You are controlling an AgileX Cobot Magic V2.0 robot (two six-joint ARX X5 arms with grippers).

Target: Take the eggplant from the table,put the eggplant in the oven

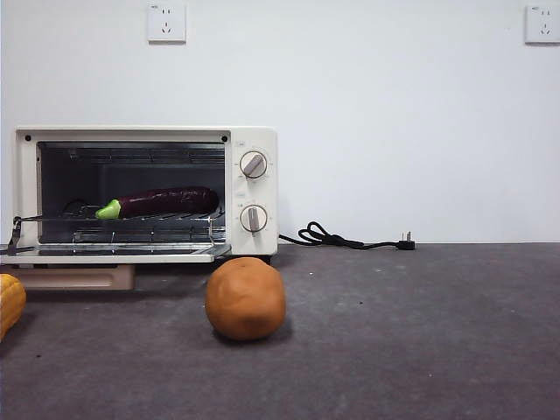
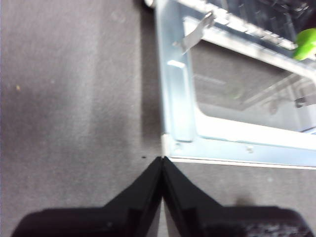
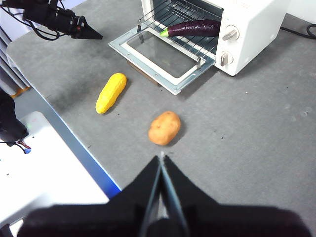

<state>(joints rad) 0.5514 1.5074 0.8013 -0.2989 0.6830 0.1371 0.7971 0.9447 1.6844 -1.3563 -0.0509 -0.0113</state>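
eggplant (image 1: 162,202) lies on the oven (image 1: 254,157) rack, centre left of frame; both my grippers (image 2: 162,159) (image 3: 162,155) pinched empty. next i'd lift the door squarely.

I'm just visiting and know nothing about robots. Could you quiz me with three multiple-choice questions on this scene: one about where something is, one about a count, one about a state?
1. Where is the eggplant?
A. On the table by the potato
B. On the rack inside the oven
C. In a gripper

2. How many round knobs does the oven have?
A. One
B. Two
C. Three

3. How is the oven door?
A. Shut
B. Taken off
C. Folded down open

Answers: 1 B, it lies on the wire rack, stem toward the open side. 2 B, two knobs sit one above the other. 3 C, the glass door lies flat in front.
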